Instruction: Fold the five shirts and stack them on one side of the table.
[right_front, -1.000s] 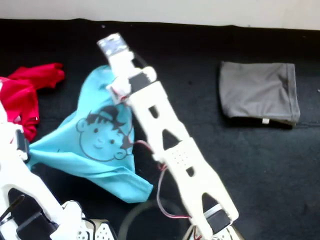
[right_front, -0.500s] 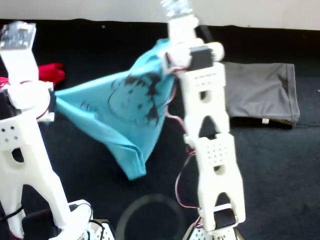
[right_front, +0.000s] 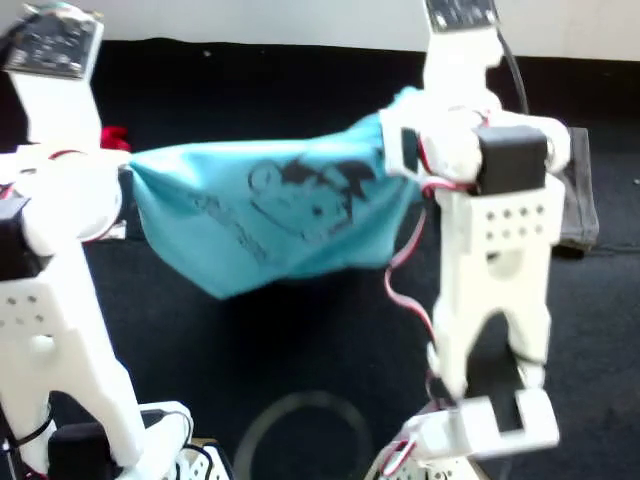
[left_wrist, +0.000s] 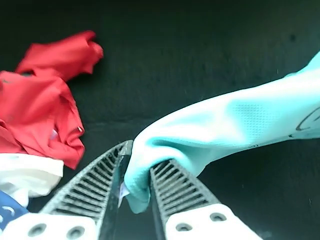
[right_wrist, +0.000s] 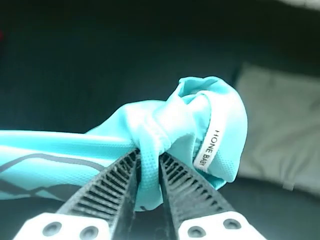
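We counted one cyan shirt (right_front: 270, 215) strung between left gripper (left_wrist: 137, 185) and right gripper (right_wrist: 148, 175), both clamped on its ends; beyond lay one red shirt (left_wrist: 45, 105) and one seemingly folded grey shirt (right_wrist: 280, 125).

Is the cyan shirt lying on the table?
No, the cyan shirt hangs stretched in the air between the left hand and the right hand.

The turquoise shirt (right_front: 270, 215) is matt, finely meshed cloth; the table (right_front: 300, 350) matt.
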